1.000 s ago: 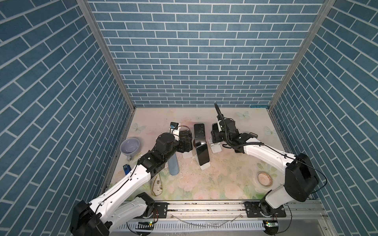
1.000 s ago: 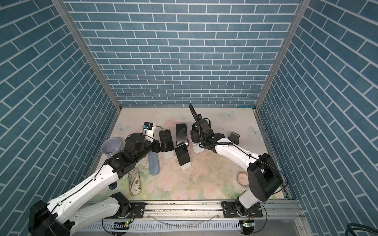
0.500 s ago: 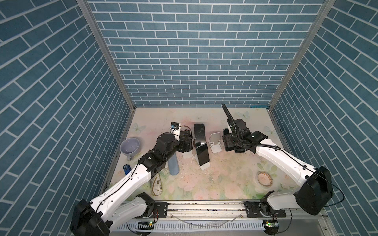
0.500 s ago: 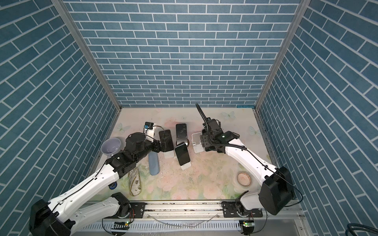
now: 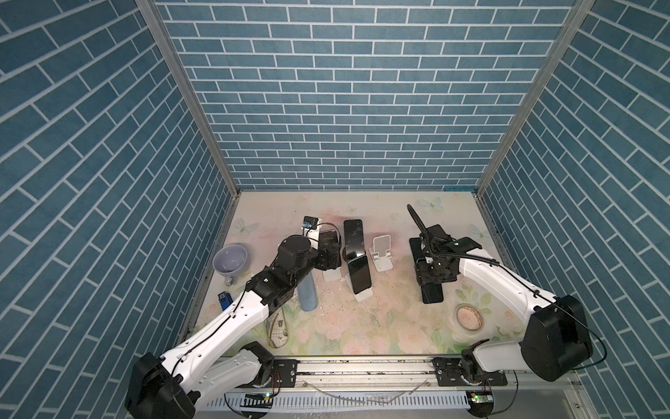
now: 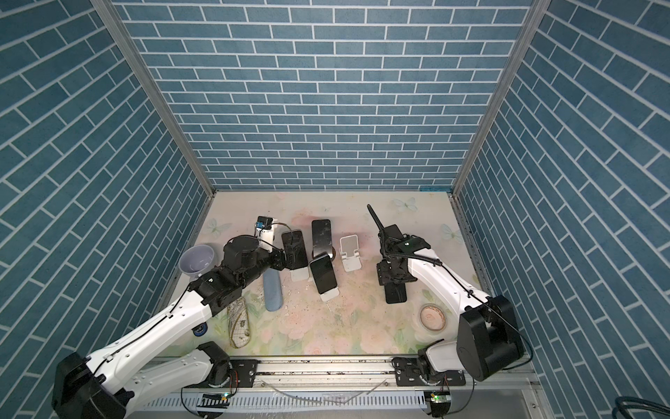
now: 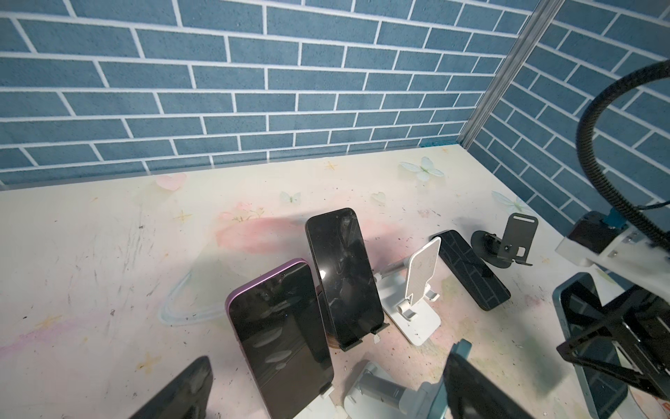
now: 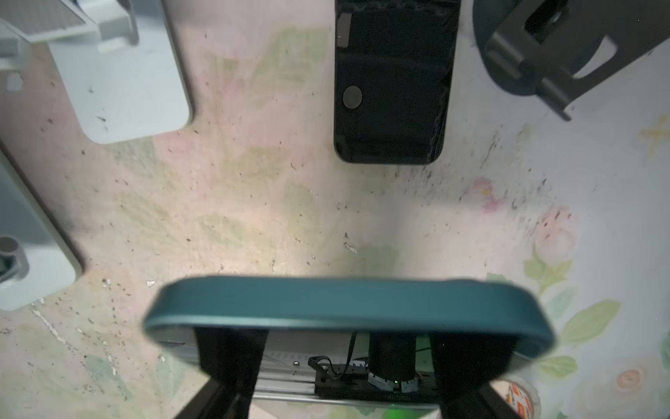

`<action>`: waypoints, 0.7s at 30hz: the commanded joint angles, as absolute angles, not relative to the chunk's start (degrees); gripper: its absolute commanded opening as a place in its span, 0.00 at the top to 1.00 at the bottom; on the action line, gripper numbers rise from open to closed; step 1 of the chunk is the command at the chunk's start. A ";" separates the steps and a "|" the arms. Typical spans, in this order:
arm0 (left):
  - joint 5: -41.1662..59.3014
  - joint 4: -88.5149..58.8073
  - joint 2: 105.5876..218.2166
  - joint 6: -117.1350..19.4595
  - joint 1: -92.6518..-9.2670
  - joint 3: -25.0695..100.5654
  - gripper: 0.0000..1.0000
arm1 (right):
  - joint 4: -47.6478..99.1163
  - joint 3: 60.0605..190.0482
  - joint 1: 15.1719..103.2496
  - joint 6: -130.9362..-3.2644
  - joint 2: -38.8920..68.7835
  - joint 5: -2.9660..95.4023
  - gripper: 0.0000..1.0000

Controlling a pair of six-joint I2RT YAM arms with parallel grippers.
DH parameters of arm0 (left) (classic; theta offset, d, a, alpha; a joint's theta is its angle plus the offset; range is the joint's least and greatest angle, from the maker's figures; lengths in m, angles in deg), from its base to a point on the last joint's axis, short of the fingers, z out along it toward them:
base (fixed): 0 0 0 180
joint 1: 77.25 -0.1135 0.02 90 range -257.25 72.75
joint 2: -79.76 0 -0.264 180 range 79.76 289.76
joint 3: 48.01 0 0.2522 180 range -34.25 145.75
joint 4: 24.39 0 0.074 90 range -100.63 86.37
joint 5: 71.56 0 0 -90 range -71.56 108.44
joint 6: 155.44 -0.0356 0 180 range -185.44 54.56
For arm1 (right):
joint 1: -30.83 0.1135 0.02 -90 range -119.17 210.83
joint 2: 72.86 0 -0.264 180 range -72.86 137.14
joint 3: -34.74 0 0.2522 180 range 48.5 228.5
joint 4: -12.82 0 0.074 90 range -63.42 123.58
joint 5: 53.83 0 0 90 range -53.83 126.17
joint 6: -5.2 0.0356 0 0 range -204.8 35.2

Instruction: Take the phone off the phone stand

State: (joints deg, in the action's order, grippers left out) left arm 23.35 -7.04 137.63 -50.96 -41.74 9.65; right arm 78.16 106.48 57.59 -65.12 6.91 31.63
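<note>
White-shelled arms, two, reach in from the near rail.

Right gripper (image 8: 350,335): jaws part closed on the teal-cased phone (image 8: 348,303) and holding it. The case's end edge points at the wrist camera. The phone is out of the white phone stand (image 5: 380,254) and well apart from it, to its right in both top views.

Left gripper (image 5: 327,255): jaws spread full wide at a dark phone (image 5: 328,239) that leans on its own white stand. Cannot tell whether they touch.

Around, by size:
- Tall black phone (image 5: 353,237) leans on a dark stand, between the left gripper and the white phone stand.
- Second teal-edged phone (image 7: 279,341) sits on another white stand, just beside the tall one and nearer the rail.
- Flat black phone (image 8: 391,79) lies on the desk (image 5: 391,326) just beyond the held one. The right arm partly covers it in both top views.
- Blue bottle (image 5: 307,294) has its top under the left forearm.
- Lavender mug (image 5: 230,259) sits at the left wall.
- Patterned pouch (image 5: 277,326) lies under the left arm, near the rail.
- Dark folding stand (image 8: 544,47) is just beside the flat phone.
- Tape roll (image 5: 469,317) sits nearer the rail than the held phone, apart from it.

The strip of desk between the held phone and the white phone stand carries only specks.

Desk surface is a pale floral print in pinks and greens with butterflies, scuffed and dotted with dark crumbs. Blue brick-pattern walls stand on three sides, with metal corner posts.
</note>
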 commanded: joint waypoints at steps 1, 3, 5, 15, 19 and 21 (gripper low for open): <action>23.90 -6.68 136.00 -51.30 -41.56 8.64 0.00 | 81.66 104.50 56.86 -62.50 8.03 33.17 0.33; 24.05 -6.60 135.65 -51.29 -41.56 8.37 0.00 | 81.78 103.78 56.32 -62.30 8.93 32.84 0.34; 24.06 -6.43 135.34 -51.17 -41.56 8.29 0.00 | 81.78 103.28 55.72 -62.39 9.82 32.69 0.34; 24.28 -5.98 133.52 -50.68 -41.52 7.41 0.00 | 79.92 101.31 53.76 -61.86 14.50 34.64 0.34; 24.67 -6.09 132.73 -50.59 -41.53 6.84 0.00 | 78.72 99.68 53.26 -61.51 16.53 35.85 0.33; 24.61 -6.26 132.49 -50.62 -41.56 6.49 0.00 | 78.15 99.22 53.08 -61.46 17.69 35.73 0.33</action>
State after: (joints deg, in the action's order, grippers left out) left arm 23.91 -6.49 133.41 -50.85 -41.72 7.70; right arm 77.52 100.66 53.55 -63.57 16.38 34.84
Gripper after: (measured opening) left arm 0.996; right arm 0.742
